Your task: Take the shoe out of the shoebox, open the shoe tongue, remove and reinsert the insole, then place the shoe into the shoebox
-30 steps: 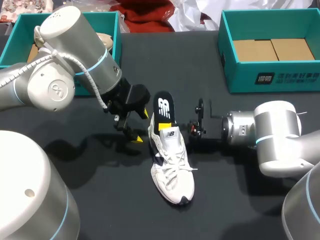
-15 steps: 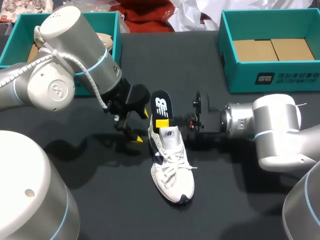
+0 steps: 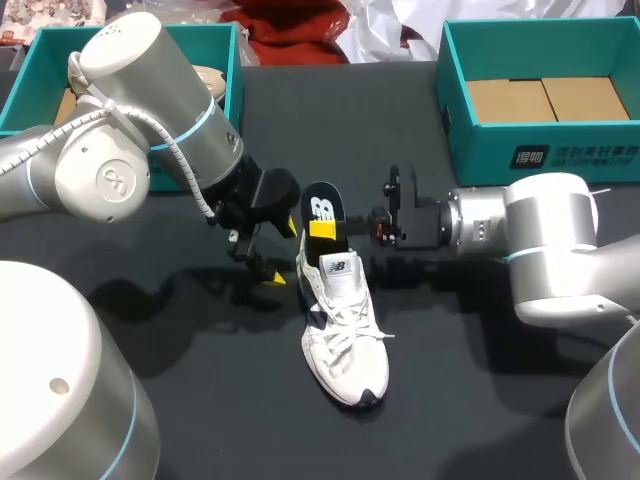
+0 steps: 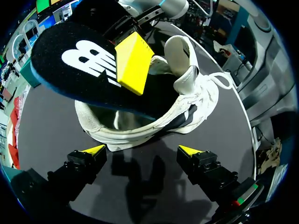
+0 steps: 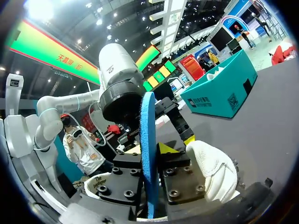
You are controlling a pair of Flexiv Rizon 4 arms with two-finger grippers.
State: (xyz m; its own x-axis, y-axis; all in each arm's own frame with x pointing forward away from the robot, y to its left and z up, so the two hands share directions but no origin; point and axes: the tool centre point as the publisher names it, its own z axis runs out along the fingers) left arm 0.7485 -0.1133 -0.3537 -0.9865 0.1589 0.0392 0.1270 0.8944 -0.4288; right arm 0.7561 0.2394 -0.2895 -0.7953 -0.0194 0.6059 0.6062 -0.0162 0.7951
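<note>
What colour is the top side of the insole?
Black with a white mark; the insole shows best in the left wrist view.

- On the table [image 3: 470,390], the shoe [image 3: 343,330] lies centre, the insole [image 3: 325,205] upright at its heel, pinched in the right gripper [image 3: 325,231].
- The left gripper [image 3: 281,253] sits just left of the heel.
- Behind: left shoebox [image 3: 236,70], right shoebox [image 3: 540,155], at far corners.

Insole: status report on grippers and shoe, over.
Right gripper shut on insole, raised partly out of the shoe. Left gripper open, empty, beside the heel. Shoe lies on the table. Nothing in the way.
</note>
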